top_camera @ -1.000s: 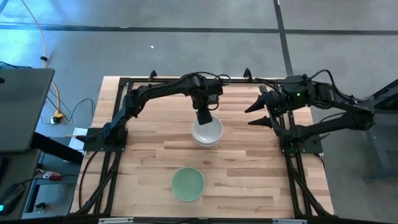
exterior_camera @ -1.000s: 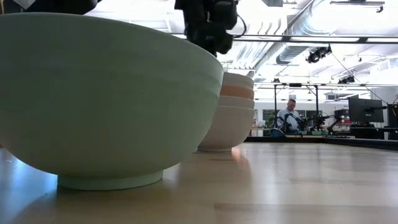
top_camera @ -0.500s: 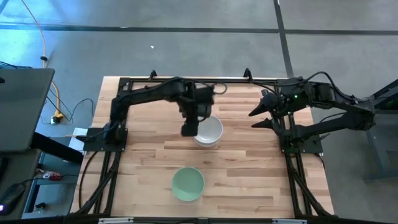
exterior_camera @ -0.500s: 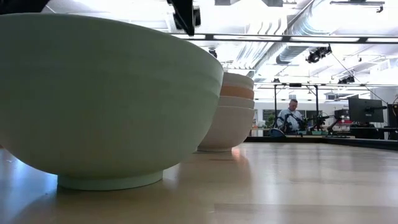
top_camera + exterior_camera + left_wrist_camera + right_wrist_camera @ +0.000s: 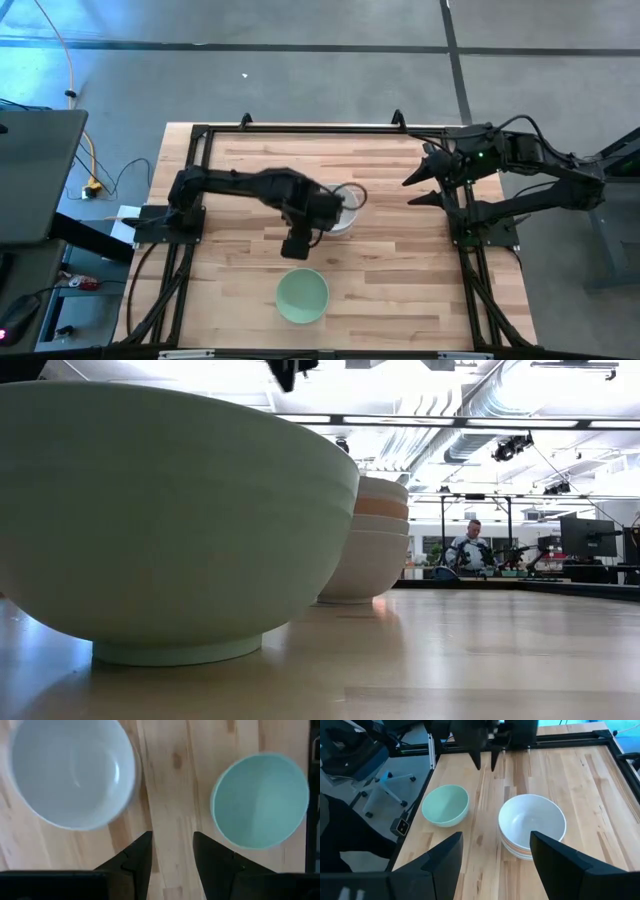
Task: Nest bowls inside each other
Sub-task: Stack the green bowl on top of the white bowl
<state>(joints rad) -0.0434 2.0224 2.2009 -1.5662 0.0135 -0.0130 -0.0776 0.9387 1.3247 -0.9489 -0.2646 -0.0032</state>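
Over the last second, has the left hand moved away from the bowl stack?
Yes. In the high view the left hand has left its spot over the stack and now hangs, open, between it and the green bowl, which stayed put.

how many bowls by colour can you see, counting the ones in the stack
white or pale bowls: 3, all in the stack, the top one white
salmon-orange bowl: 1, second from the top
mint green bowl: 1, standing alone
total: 5
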